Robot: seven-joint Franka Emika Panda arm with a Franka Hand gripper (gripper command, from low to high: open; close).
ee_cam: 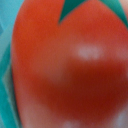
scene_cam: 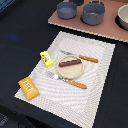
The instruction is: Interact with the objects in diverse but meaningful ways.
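- A pale woven placemat [scene_cam: 75, 75] lies on the dark table [scene_cam: 15, 45], and most of the small things sit on it.
- At the middle of the mat is the round tan plate [scene_cam: 69, 67], with the thin brown sausage [scene_cam: 70, 62] lying across it.
- The yellow printed packet [scene_cam: 47, 59] stands just off the plate at about nine o'clock.
- The golden scored bread loaf [scene_cam: 29, 87] lies near the mat's edge, at about eight o'clock from the plate and well apart from it.
- An orange-handled fork [scene_cam: 67, 80] rests at the plate's five-to-six o'clock side; an orange-handled knife [scene_cam: 82, 57] lies at its one-to-two o'clock side.
- Beyond the mat, toward twelve o'clock, a tan board [scene_cam: 95, 27] holds a small grey handled pan [scene_cam: 66, 10] and a grey pot [scene_cam: 93, 13] side by side, with a pale bowl [scene_cam: 123, 16] at the exterior view's right edge.
- The red tomato [ee_cam: 70, 70] fills the wrist view, blurred and very close to the lens, with a green stem leaf [ee_cam: 75, 7] showing at its end.
- I cannot find the tomato in the exterior view, so I cannot place it on the table.
- The claw itself shows in neither picture, but it stands partly open; I cannot tell whether it grips the tomato.
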